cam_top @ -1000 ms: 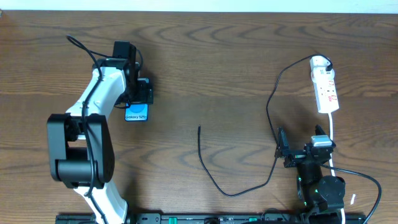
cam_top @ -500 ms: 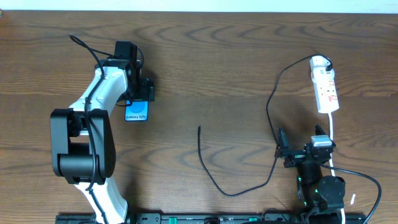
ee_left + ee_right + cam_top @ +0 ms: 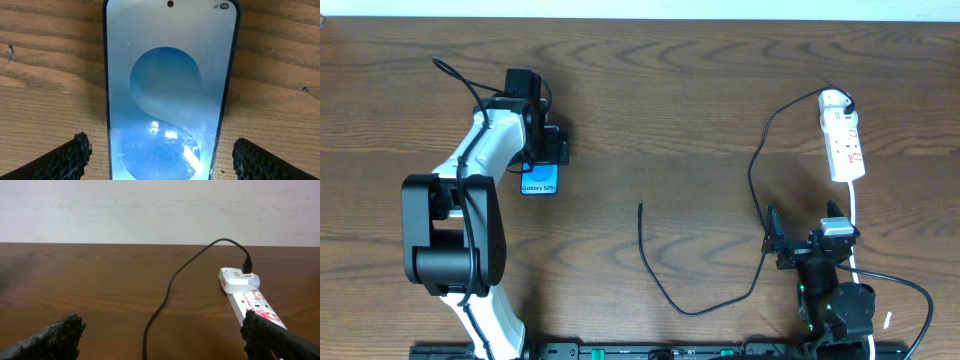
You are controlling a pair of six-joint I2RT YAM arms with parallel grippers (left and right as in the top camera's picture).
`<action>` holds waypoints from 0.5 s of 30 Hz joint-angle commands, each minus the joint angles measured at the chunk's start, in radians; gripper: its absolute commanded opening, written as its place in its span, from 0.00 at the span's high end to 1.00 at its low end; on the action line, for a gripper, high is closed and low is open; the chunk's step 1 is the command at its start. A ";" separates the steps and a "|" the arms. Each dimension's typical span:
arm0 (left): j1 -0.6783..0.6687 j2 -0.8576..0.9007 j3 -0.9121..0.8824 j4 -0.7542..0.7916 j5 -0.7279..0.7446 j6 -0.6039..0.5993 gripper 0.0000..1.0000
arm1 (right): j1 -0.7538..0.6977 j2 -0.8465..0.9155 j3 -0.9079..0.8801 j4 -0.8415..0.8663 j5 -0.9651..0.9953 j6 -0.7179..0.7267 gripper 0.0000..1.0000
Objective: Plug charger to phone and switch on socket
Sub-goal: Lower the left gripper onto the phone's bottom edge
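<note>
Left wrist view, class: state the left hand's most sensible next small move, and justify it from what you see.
Probably close the left hand on the phone: its open fingers flank both long edges of the phone, which lies flat and is not yet gripped.

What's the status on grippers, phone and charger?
Left gripper open, straddling phone. Right gripper open, facing power strip. Charger tip loose, well clear of phone. Nothing blocking.
</note>
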 commanded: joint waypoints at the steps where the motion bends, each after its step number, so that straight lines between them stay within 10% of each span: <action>1: 0.004 0.011 -0.007 0.002 0.004 0.006 0.07 | 0.006 -0.006 -0.002 -0.003 -0.002 0.014 0.01; 15: 0.004 0.011 -0.007 0.031 0.005 0.006 0.07 | 0.006 -0.006 -0.002 -0.003 -0.002 0.014 0.01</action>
